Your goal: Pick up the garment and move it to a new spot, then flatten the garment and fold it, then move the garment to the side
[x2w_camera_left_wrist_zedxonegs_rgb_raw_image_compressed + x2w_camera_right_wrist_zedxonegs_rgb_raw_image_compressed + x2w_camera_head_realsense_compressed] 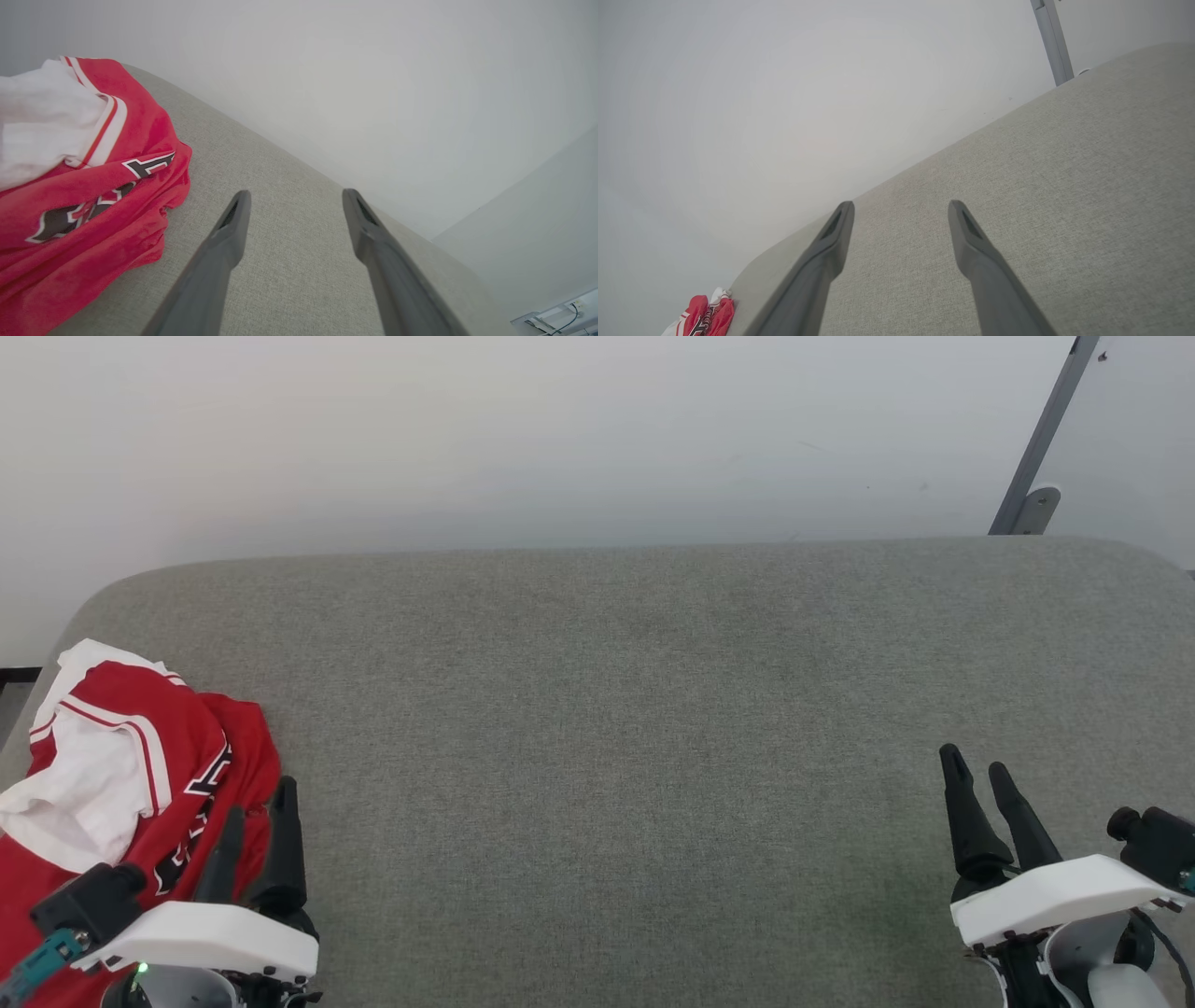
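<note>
The garment (121, 765), a red jersey with white sleeves and dark lettering, lies crumpled at the near left corner of the grey fabric surface (635, 728). My left gripper (260, 798) stands open just to its right, fingertips at the jersey's edge, nothing between them. In the left wrist view the garment (79, 186) bunches to the left of the open left gripper (294, 198). My right gripper (976, 761) is open at the near right, far from the garment. The right wrist view has the open right gripper (901, 210) over bare fabric and the garment (707, 315) small at the lower left.
A pale wall (560, 429) rises behind the surface's far edge. A grey metal post (1041, 439) leans at the back right corner. The wide middle and right of the surface are bare fabric.
</note>
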### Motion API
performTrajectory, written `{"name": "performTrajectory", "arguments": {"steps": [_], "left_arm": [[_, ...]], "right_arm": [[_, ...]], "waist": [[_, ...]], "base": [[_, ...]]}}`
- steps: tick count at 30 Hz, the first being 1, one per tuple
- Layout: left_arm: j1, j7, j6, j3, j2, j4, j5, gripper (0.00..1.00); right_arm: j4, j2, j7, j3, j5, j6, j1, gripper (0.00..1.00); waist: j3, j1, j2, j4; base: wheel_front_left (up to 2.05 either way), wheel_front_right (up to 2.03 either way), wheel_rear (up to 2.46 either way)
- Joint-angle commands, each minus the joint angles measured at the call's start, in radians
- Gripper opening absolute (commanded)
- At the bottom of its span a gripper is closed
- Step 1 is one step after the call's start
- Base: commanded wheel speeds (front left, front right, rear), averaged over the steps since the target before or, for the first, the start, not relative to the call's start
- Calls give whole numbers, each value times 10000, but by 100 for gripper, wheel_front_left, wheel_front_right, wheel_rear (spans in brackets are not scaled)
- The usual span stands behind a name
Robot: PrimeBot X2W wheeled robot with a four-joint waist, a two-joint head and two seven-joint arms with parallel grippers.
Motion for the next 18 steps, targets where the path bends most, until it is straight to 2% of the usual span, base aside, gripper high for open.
{"name": "performTrajectory", "arguments": {"steps": [1,18], "left_arm": [[36,-116,-77,34,74,-146,283,100],[331,-598,-432,262,-126,-406,2390,100]], "right_arm": [[-167,-58,-116,-23,-296,19,-121,100],[-202,-92,-648,59,-2146,22,-37,100]], "waist": [[-3,0,0,0],[-53,0,0,-34]], "base": [[0,0,0],[0,0,0]]}}
